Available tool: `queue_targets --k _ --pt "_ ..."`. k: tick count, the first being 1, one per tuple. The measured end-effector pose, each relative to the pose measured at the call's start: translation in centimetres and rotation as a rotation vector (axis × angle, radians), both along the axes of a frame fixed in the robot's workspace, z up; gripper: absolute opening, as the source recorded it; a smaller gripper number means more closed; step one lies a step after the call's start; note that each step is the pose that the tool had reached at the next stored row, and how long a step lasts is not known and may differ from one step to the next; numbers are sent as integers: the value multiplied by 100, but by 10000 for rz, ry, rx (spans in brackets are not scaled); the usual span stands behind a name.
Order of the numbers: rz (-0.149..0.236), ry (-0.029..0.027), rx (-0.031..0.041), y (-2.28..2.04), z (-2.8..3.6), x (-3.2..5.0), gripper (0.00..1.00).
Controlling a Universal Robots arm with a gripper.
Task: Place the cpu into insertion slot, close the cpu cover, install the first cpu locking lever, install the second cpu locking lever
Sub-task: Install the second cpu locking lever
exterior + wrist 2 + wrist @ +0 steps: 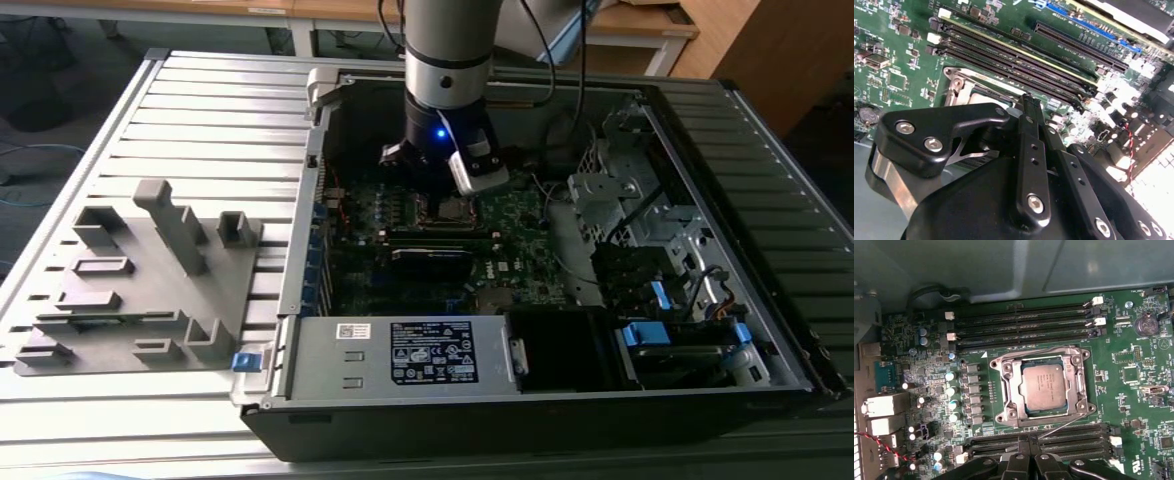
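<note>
The cpu [1043, 385] (dull silver-grey face) apparently sits seated under the closed cpu cover [1041, 386]; gripper [1027, 458] shut and empty.

From my station, the tool [461, 175] hangs just above the insertion slot [1043, 387], inside the open computer case [694, 130]. Memory slots [1024, 325] flank the socket on two sides, and a row of capacitors [951, 390] lines a third. One thin lever wire [1066, 422] appears to stand raised beside it.
</note>
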State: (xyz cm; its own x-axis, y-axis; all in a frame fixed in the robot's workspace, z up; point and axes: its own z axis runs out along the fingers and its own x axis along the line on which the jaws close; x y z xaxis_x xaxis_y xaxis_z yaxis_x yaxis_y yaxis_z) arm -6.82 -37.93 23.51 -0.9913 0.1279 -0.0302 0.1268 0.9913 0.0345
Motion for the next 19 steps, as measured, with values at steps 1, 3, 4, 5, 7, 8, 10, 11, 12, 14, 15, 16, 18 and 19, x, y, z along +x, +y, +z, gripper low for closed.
queue_targets --k 1,3,4,5,7,8,10,11,12,14,15,16,18,19 --pt "-1 -1 2 0 -1 -5 11" --pt "-1 -1 2 0 -2 -9 11" --pt "-1 0 1 0 -3 -9 11" --pt "-1 -2 3 0 -6 -9 11" --pt "-1 -1 2 0 -13 -9 11" --pt "-1 -1 3 0 -16 -9 11" --pt "-1 -1 2 0 -25 -9 11" --pt "-1 -1 2 0 -31 -9 11" --pt "-1 -1 2 0 -36 -10 11" --pt "-3 -1 0 0 -43 -16 11" --pt "-2 0 0 0 -46 -21 11" --pt "-1 -1 1 0 -49 -25 11" --pt "-1 -2 1 0 -52 -33 11" --pt "-1 -2 1 0 -53 -34 11"
